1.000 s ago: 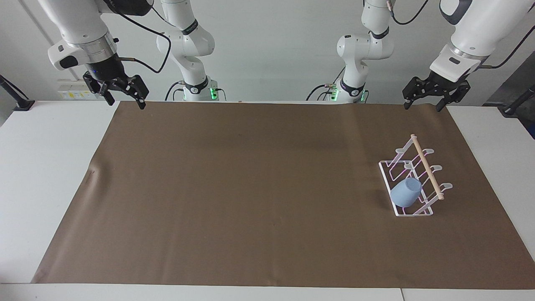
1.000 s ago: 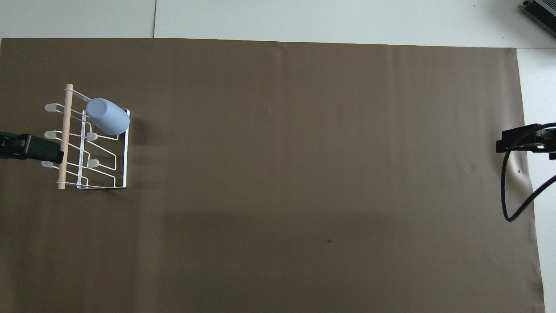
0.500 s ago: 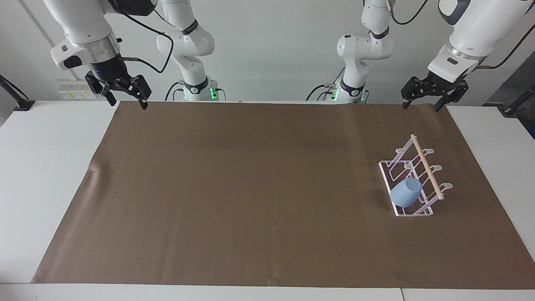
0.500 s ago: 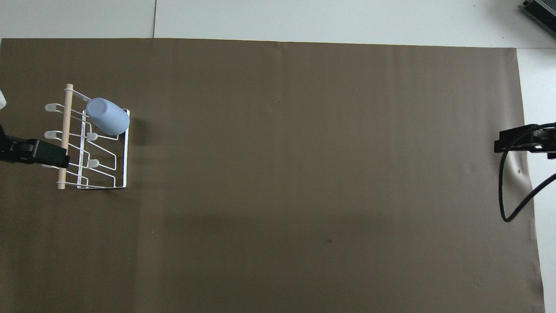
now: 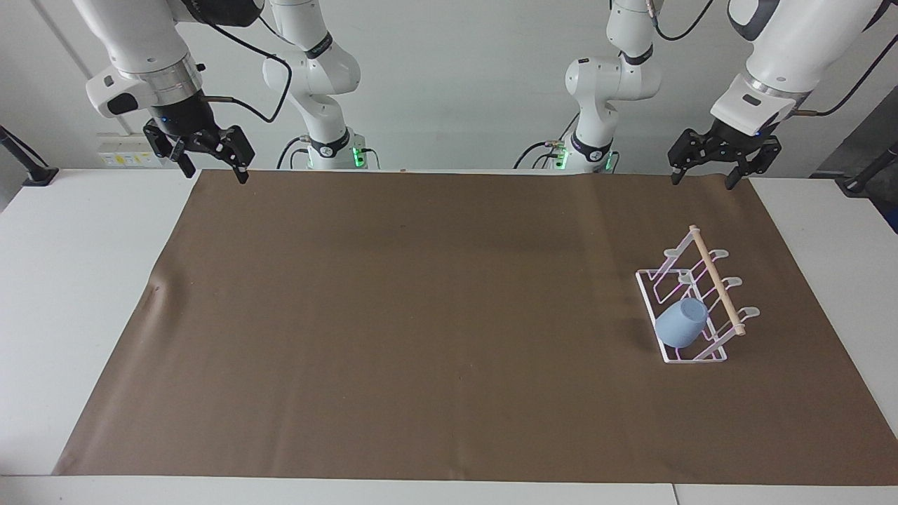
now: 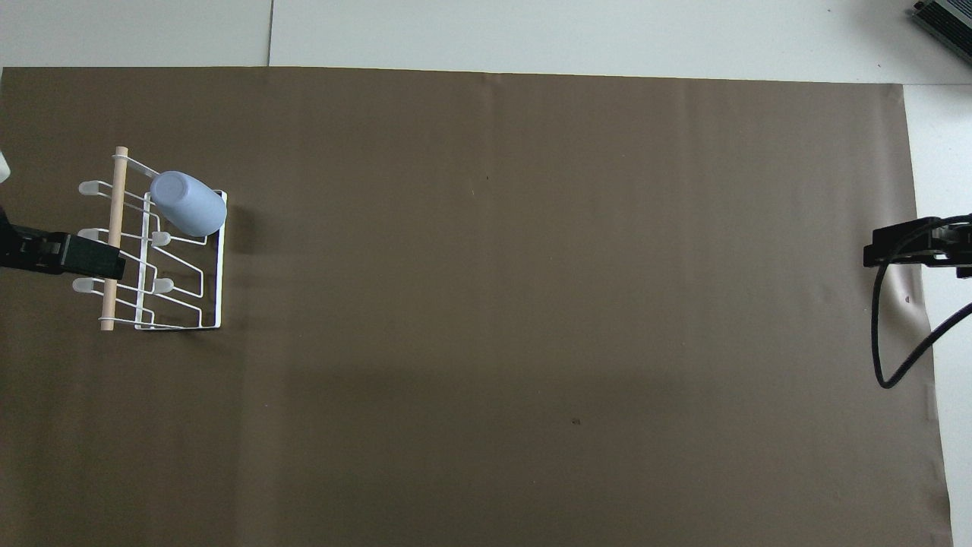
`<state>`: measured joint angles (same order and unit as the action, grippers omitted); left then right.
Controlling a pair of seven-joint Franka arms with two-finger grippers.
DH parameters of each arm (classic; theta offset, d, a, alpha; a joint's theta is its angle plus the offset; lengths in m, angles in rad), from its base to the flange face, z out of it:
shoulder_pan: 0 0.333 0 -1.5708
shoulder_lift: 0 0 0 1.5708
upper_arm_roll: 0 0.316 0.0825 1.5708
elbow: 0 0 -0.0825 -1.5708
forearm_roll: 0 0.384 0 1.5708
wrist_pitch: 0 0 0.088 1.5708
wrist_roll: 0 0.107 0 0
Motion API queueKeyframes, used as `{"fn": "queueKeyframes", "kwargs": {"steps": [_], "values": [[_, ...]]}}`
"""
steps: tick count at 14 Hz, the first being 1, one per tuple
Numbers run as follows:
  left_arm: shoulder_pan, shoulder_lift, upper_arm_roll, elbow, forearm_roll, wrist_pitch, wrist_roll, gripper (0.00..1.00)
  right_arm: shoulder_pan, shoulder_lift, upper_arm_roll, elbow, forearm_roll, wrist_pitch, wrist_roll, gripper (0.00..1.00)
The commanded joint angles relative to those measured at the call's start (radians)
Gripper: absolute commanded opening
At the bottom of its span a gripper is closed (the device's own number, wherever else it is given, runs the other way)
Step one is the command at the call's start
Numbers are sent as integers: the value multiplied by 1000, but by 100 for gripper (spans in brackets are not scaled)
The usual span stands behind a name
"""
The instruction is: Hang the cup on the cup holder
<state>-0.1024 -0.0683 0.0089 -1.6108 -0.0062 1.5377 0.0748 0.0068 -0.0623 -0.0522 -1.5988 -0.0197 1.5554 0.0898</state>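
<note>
The light-blue cup (image 5: 680, 324) (image 6: 188, 203) sits tilted, base up, on a slanted prong of the white wire cup holder (image 5: 715, 280) (image 6: 220, 258). It is on the row farthest from the robots. The holder stands on the mat toward the left arm's end of the table. My left gripper (image 5: 701, 181) (image 6: 83, 258) hangs open and empty, raised over the mat's edge nearest the robots and apart from the holder. My right gripper (image 5: 214, 175) (image 6: 904, 245) hangs open and empty over the mat's edge at the right arm's end.
A brown mat (image 5: 421, 315) covers most of the white table (image 5: 77, 266). It has a small crease (image 5: 158, 287) toward the right arm's end. A black cable (image 6: 885, 327) loops down from the right gripper.
The left gripper has drifted a little toward the table's middle. The cup and the holder have not moved.
</note>
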Motion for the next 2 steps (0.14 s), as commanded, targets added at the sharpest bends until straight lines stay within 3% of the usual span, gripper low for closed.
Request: {"fn": "queueKeyframes", "kwargs": {"steps": [1,2], "values": [[-14,-15,3,-11,-11,16,11,100,-7,-14,9,-9,-20,-5,-18,100],[-14,-13,-10,-11,-11,34,10,100,-7,-14,9,-10,-20,-3,-18,100]]}}
